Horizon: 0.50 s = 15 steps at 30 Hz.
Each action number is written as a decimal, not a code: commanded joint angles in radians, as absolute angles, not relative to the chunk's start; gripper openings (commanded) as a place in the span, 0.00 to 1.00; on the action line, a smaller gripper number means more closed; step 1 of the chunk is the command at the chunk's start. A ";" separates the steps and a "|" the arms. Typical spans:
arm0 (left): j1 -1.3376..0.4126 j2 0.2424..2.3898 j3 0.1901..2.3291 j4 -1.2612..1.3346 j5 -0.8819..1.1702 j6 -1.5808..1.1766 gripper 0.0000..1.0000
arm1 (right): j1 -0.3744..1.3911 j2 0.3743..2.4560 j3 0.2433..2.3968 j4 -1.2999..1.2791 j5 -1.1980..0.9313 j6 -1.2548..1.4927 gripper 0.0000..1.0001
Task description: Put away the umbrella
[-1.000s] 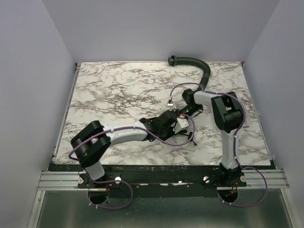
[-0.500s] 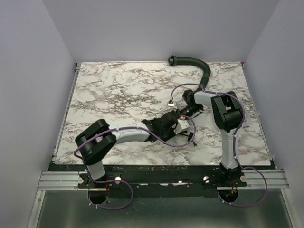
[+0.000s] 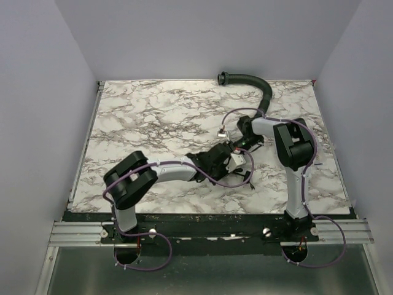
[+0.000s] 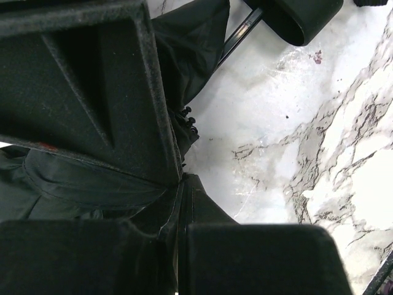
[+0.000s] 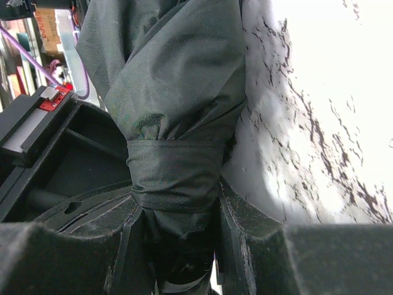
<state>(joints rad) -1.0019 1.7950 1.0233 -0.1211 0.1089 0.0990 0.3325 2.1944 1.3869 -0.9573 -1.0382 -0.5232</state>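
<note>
Since a second ago the left arm's elbow has swung rightward along the near edge, while both wrists stay together right of centre on the marble table point(image 3: 153, 117). Between them sits the umbrella point(image 5: 175, 110), a folded black bundle mostly hidden from above. The right gripper point(image 5: 180, 236) pinches it at the strapped waist, and the bundle's long axis runs straight out from those fingers. The left gripper point(image 4: 179, 195) is clamped on loose canopy fabric. From there the thin shaft point(image 4: 241, 32) slants over the marble to the handle point(image 4: 302, 15), which points away from the left wrist
</note>
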 commanded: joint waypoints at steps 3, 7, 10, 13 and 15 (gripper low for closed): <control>-0.982 1.878 0.999 -0.109 0.204 0.046 0.00 | 0.309 2.269 1.373 -0.863 -0.841 -0.540 0.00; -0.951 1.874 0.969 -0.045 0.202 0.013 0.25 | 0.310 2.270 1.367 -0.862 -0.834 -0.543 0.00; -0.929 1.861 0.944 0.014 0.210 -0.024 0.48 | 0.310 2.272 1.364 -0.865 -0.834 -0.545 0.00; -0.906 1.852 0.919 0.066 0.237 -0.045 0.63 | 0.309 2.273 1.363 -0.866 -0.832 -0.547 0.00; -0.883 1.846 0.900 0.100 0.270 -0.063 0.66 | 0.309 2.272 1.361 -0.865 -0.831 -0.549 0.00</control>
